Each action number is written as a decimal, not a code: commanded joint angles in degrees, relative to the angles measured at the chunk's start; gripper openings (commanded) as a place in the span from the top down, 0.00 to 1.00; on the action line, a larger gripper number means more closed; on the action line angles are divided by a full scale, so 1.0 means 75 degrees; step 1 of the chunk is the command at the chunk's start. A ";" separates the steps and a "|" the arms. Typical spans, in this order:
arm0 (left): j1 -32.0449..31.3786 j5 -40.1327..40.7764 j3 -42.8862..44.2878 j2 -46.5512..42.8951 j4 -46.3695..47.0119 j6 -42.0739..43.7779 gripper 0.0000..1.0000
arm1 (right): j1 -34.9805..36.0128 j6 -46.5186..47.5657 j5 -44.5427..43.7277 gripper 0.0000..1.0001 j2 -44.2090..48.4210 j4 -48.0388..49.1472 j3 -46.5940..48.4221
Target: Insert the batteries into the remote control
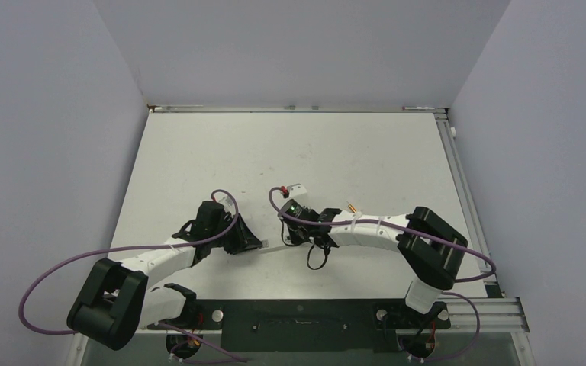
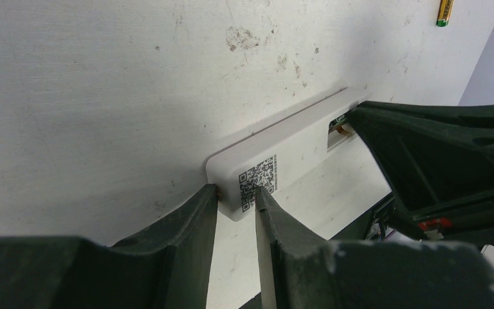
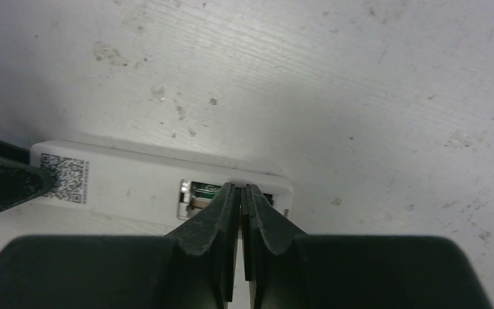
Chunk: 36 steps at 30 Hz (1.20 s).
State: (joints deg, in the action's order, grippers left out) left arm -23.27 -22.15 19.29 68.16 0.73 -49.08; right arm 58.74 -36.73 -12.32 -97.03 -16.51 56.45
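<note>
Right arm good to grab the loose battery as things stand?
Probably yes: the battery lies bare on the table beside the right forearm, nothing over it. The right gripper is nearly shut, tips at the remote control's open bay, so it must back off and open.

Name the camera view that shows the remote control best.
Right wrist: the remote control faces the camera broadside, QR label and opening visible. Left wrist shows it foreshortened, far end behind the right gripper. Top external shows only a sliver.

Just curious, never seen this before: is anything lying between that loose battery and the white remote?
No. In the left wrist view only bare, scuffed table separates the battery from the remote.
</note>
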 commanded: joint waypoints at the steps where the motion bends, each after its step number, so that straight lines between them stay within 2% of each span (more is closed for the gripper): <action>1: -0.0052 -0.0176 0.0030 -0.0197 0.0335 0.0023 0.75 | 0.0328 -0.0057 -0.0391 0.91 -0.0315 -0.0130 0.0194; 11: -0.0056 -0.0134 0.0075 -0.0243 0.0243 0.0052 0.75 | 0.0412 -0.0051 -0.0807 0.91 0.0103 -0.0377 0.0383; 15: -0.0060 -0.0121 0.0125 -0.0285 0.0205 0.0029 0.75 | 0.0417 0.0065 -0.0903 0.84 0.0456 -0.0515 0.0490; 23: -0.0062 0.0059 0.0252 -0.0645 -0.0388 0.0020 0.60 | 0.0005 0.0637 -0.0853 0.70 0.0945 -0.0774 0.0505; 31: -0.0341 0.0225 0.0048 -0.1600 -0.0979 -0.0439 0.47 | -0.0648 0.1257 0.0057 0.67 0.0838 -0.0607 0.0538; 36: -0.1031 0.0535 -0.0285 -0.2075 -0.0804 -0.1250 0.43 | -0.0968 0.1523 0.0615 0.67 0.0480 -0.0486 0.0711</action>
State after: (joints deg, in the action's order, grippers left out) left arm -27.31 -20.49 18.70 55.11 -5.41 -53.17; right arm 53.01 -27.99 -11.99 -91.81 -21.76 58.83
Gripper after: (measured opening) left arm 0.555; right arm 0.329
